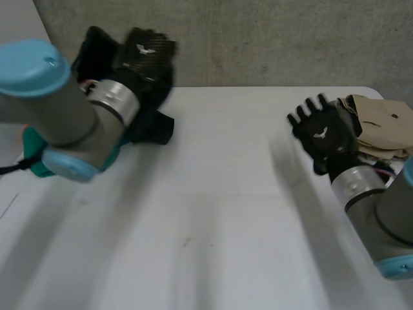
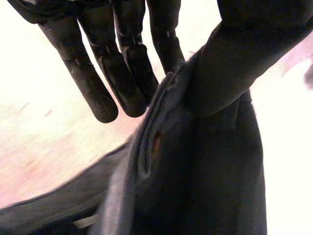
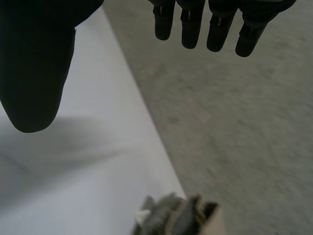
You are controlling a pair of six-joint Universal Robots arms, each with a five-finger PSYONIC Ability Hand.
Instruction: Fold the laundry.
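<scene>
Dark grey garment [image 1: 158, 128] hangs bunched over the far left of the white table [image 1: 213, 194], pinched between the left hand [image 1: 145, 51]'s thumb and fingers, so it's not folded yet. The right hand [image 1: 322, 135] is spread and empty beside a folded beige cloth [image 1: 381, 126], so I'd guess one piece is done.

Above the far left corner of the white table [image 1: 219, 181]: a dark bunched cloth garment [image 1: 155, 128], held up by the left hand [image 1: 143, 50]. Far right edge: a beige folded cloth [image 1: 384, 123], just beside the right hand [image 1: 322, 137].
</scene>
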